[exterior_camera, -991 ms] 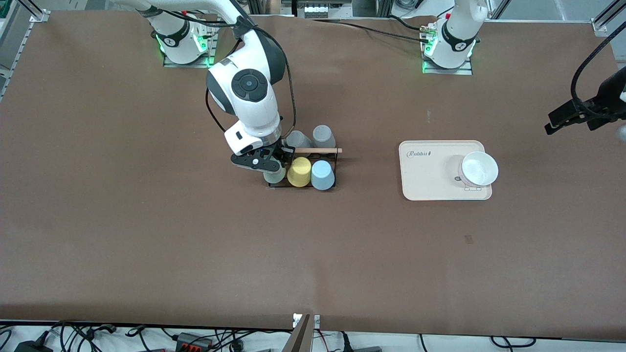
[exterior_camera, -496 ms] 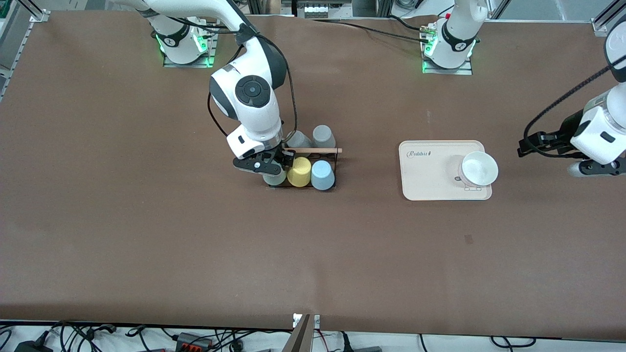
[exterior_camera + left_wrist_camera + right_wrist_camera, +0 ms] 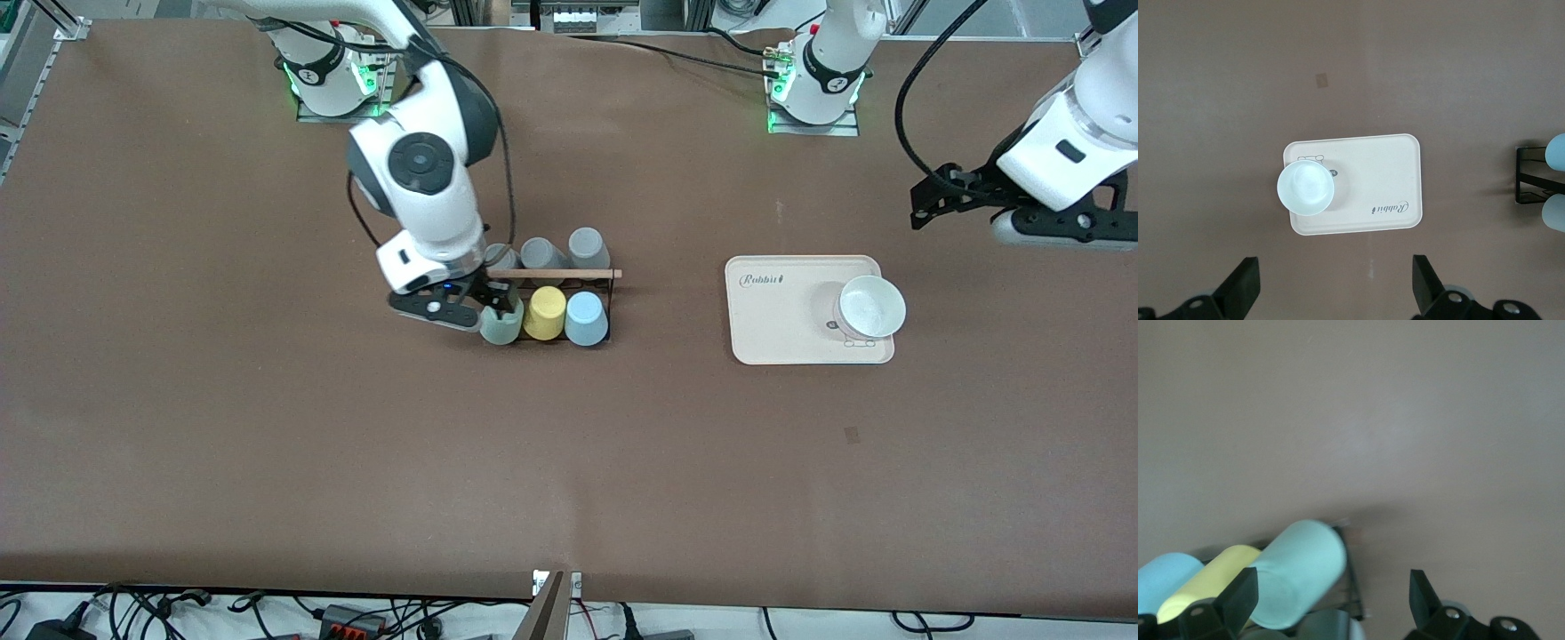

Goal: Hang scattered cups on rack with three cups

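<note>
The right gripper (image 3: 498, 307) has slid off the sage green cup (image 3: 501, 327) toward the right arm's end of the counter (image 3: 267, 427), fingers spread and empty. Just beside it, the matte, tapered cup sits on the rack (image 3: 594, 342), base up, beside the yellow cup (image 3: 544, 312) and light blue cup (image 3: 586, 317). The left gripper (image 3: 942, 191) hangs spread over bare counter.

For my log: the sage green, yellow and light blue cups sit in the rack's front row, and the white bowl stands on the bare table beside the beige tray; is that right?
Not quite: the front view shows the white bowl standing on the beige tray, not on the bare table. The sage green, yellow and light blue cups do line the rack's front row.
</note>
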Robot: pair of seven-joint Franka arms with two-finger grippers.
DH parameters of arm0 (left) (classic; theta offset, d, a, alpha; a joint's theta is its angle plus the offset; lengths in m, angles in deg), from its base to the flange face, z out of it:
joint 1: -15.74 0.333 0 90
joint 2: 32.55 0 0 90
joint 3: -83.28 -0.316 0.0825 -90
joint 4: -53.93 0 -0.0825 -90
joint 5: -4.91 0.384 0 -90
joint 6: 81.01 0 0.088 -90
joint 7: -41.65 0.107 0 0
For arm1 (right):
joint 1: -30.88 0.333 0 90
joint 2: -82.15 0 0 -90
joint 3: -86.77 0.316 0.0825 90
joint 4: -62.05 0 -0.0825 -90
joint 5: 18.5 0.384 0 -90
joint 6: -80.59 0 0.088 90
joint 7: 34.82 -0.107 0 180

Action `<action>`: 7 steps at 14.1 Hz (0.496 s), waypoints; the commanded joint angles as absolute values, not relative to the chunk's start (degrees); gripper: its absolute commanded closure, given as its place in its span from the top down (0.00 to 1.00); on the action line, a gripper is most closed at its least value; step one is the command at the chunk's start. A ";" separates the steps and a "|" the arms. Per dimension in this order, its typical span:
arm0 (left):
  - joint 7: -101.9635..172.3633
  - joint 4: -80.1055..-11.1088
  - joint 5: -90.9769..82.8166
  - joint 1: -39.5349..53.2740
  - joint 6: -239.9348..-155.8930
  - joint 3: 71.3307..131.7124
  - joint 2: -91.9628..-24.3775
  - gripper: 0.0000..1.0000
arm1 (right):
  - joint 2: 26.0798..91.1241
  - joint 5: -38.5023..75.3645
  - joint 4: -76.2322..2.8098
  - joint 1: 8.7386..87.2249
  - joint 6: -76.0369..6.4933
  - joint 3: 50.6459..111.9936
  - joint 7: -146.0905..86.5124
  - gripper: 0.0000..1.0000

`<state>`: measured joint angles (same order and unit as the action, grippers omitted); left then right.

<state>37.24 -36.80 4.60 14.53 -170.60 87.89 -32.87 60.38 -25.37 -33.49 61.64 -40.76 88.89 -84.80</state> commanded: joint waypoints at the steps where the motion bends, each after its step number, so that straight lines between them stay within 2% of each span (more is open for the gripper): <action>1: 37.96 -37.04 5.09 16.96 -171.27 87.50 -33.77 1.00 | 68.24 -23.09 -34.54 56.66 -33.96 89.58 -75.99 1.00; 4: 37.96 -37.65 5.87 17.06 -176.28 88.20 -33.69 1.00 | 74.40 -20.53 -34.46 48.14 -27.54 89.58 -59.75 1.00; 7: 37.96 -38.18 5.97 17.50 -176.38 87.68 -33.51 1.00 | 77.58 -20.61 -33.06 39.00 -22.09 89.14 -46.03 1.00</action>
<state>37.51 -37.53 4.63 16.95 -175.78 87.71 -34.04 75.87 -21.65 -33.10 44.16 -24.67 88.45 -53.41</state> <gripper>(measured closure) 0.000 0.000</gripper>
